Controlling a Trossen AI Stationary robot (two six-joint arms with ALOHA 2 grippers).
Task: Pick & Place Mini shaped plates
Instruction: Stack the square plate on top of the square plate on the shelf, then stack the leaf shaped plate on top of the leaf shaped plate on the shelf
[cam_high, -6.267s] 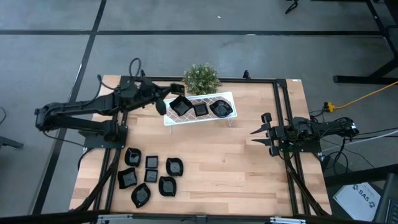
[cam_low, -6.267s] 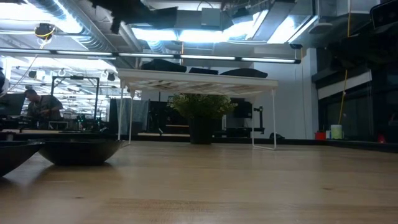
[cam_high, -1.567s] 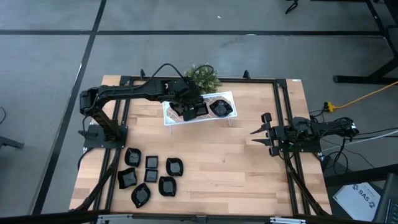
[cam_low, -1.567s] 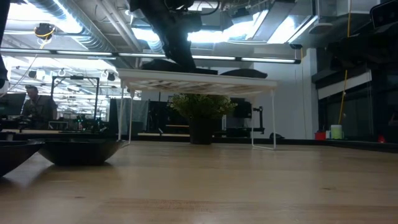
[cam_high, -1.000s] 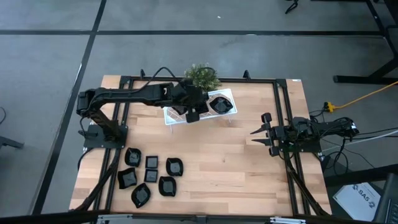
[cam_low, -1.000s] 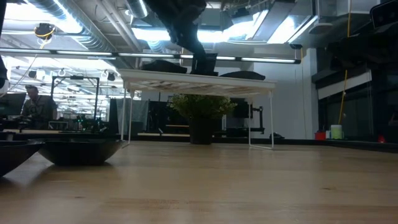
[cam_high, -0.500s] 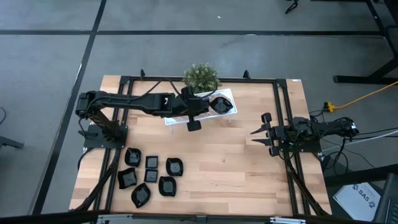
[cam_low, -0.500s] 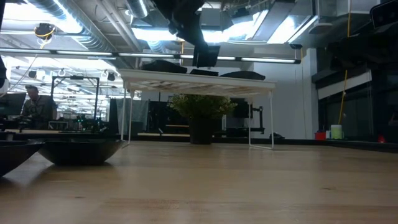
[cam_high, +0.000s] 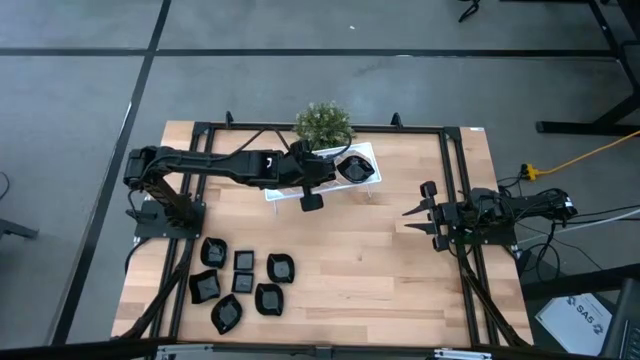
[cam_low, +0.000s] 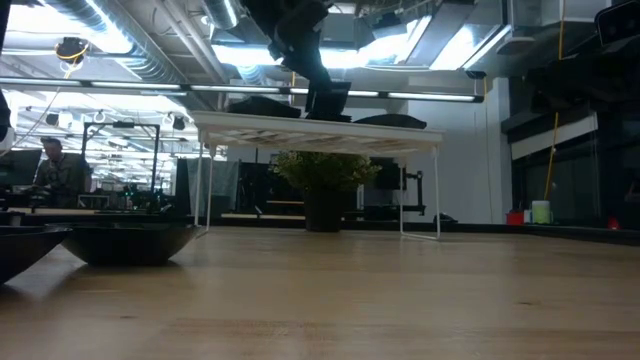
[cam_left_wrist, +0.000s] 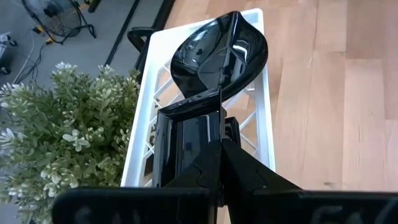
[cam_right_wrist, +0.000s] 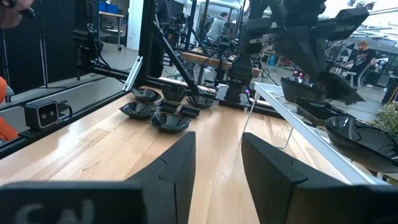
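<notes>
My left gripper (cam_high: 310, 196) reaches over the middle of the white rack (cam_high: 274, 192) and is shut on a small square black plate (cam_high: 312, 203), which shows above the rack top in the low view (cam_low: 330, 100). A leaf-like black plate (cam_left_wrist: 217, 53) lies on the rack's right end (cam_high: 356, 168). Several more black plates (cam_high: 240, 285) sit on the table's near left part. My right gripper (cam_high: 414, 214) waits open at the table's right side (cam_right_wrist: 214, 168). My left gripper (cam_left_wrist: 221, 149) pinches the square plate between its two shut fingers by one side rim (cam_left_wrist: 214, 121). The fingers slant down from the table's left and far side. The plate (cam_left_wrist: 186, 140) is tilted and sits just over the rack's middle; whether it touches the rack cannot be told.
A green bushy plant (cam_high: 323, 125) stands right behind the rack at the far edge. Black frame rails (cam_high: 455, 180) run along the table's sides. Bare wood (cam_high: 370, 270) lies between the rack, the plate group and the right arm. People show in the room beyond.
My left gripper has moved from over the rack's left end to over its middle, and now holds the square plate. The plate rose above the rack top, then sank a little. The right arm has kept still.
</notes>
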